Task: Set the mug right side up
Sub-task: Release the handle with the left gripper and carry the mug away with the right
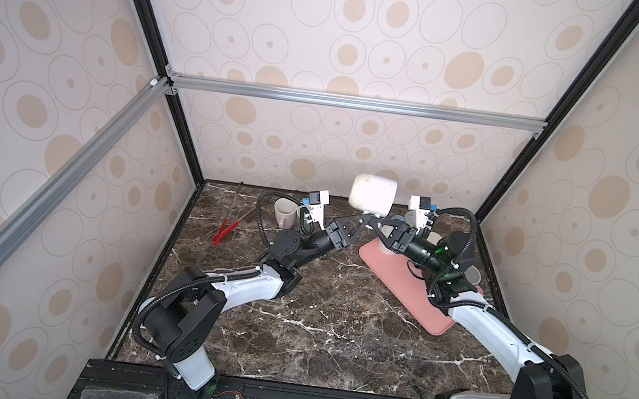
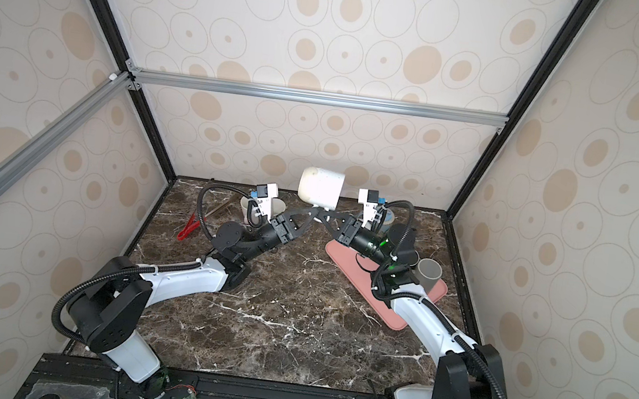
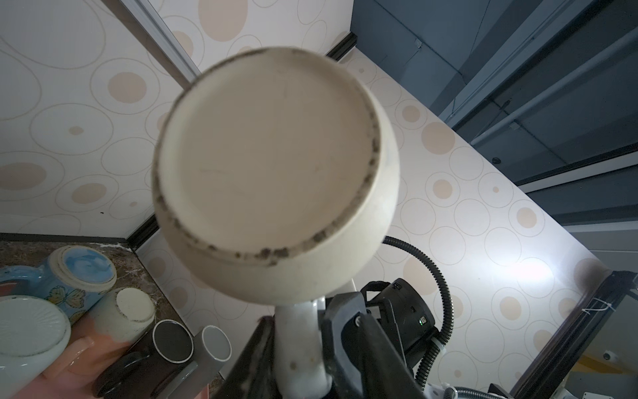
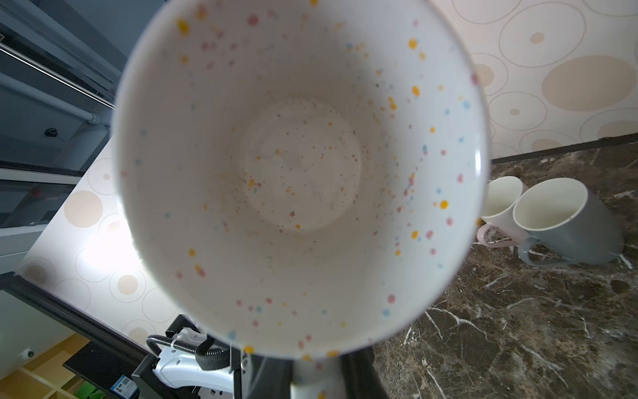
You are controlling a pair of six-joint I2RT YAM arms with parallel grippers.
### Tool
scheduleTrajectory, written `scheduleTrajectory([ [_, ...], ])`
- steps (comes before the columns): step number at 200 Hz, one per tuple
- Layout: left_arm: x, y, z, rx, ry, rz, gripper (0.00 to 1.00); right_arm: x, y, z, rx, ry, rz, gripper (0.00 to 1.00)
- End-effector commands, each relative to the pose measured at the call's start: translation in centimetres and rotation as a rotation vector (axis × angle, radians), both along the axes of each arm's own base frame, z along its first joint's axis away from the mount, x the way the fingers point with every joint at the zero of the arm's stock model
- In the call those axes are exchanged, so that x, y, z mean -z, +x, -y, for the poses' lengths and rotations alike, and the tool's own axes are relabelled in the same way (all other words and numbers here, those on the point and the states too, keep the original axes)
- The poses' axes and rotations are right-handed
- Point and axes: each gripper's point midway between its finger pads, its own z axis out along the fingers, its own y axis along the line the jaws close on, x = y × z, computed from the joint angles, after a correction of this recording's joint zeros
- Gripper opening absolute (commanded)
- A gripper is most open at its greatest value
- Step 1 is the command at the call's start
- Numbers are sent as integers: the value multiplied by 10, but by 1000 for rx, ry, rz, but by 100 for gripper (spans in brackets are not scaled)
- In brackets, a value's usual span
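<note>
A white mug (image 1: pixel 373 195) (image 2: pixel 321 186) hangs on its side in the air above the back of the marble table. In the left wrist view its flat base (image 3: pixel 269 165) faces the camera. The right wrist view looks into its speckled inside (image 4: pixel 300 165). Both grippers meet at the handle (image 3: pixel 300 345) under the mug. My right gripper (image 1: pixel 378 227) (image 2: pixel 329 220) (image 4: pixel 310 376) is shut on the handle. My left gripper (image 1: pixel 366 216) (image 2: pixel 318 209) (image 3: pixel 300 362) has a finger on either side of the handle; whether they still press it does not show.
A pink tray (image 1: pixel 401 299) (image 2: pixel 364 294) lies at the right with upturned mugs (image 3: pixel 134 311) and a grey cup (image 2: pixel 428 271) by it. A beige mug (image 1: pixel 284 212) and a grey mug (image 4: pixel 559 221) stand upright at the back left. Red tongs (image 1: pixel 223 234) lie nearby.
</note>
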Motion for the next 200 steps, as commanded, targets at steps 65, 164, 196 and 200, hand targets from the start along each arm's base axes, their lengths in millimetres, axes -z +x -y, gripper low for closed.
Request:
scheduleTrajectory([
  [65,-7,-4,-39,-69,-1,66,45,-27,22,7,125,51,106,0],
  [164,28,14,-90,-257,187,6,46,60,87,1,250,-132,-93,0],
  [196,32,20,-110,-332,264,0,47,100,112,-8,246,-147,-162,0],
  [200,34,21,-112,-342,278,-5,47,104,114,-9,244,-145,-169,0],
])
